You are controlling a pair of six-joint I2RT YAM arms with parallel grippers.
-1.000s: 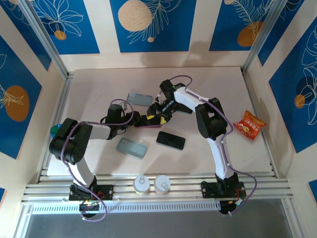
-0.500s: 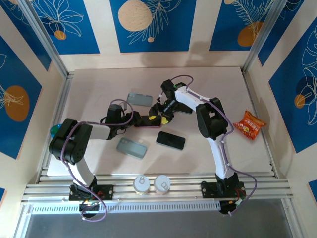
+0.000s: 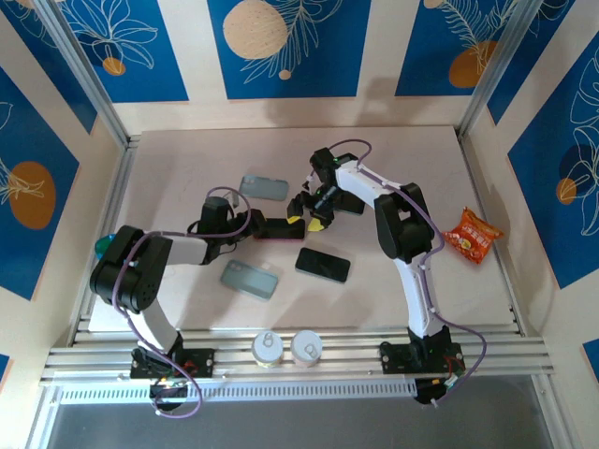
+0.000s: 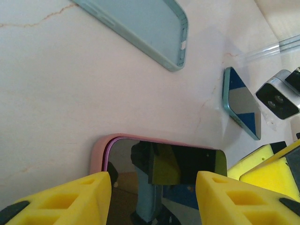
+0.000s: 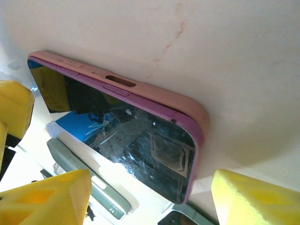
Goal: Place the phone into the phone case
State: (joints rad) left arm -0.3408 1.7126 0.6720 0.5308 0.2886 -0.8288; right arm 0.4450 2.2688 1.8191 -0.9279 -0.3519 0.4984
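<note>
1. The top external camera sits high above and behind the arm bases (image 3: 173, 360), facing down and forward; it is far off and takes in the whole bench (image 3: 187, 159) and its patterned walls (image 3: 281, 47).
2. The left wrist camera rides low over the bench, very near, looking out between its own yellow fingers (image 4: 70, 197) at one long side of the cased phone (image 4: 164, 159).
3. The right wrist camera is just as close, tilted, looking at the same phone's long side and a corner.
4. All three share that phone; the left wrist view's right edge catches what are probably the right hand's fingers (image 4: 262, 161).
</note>
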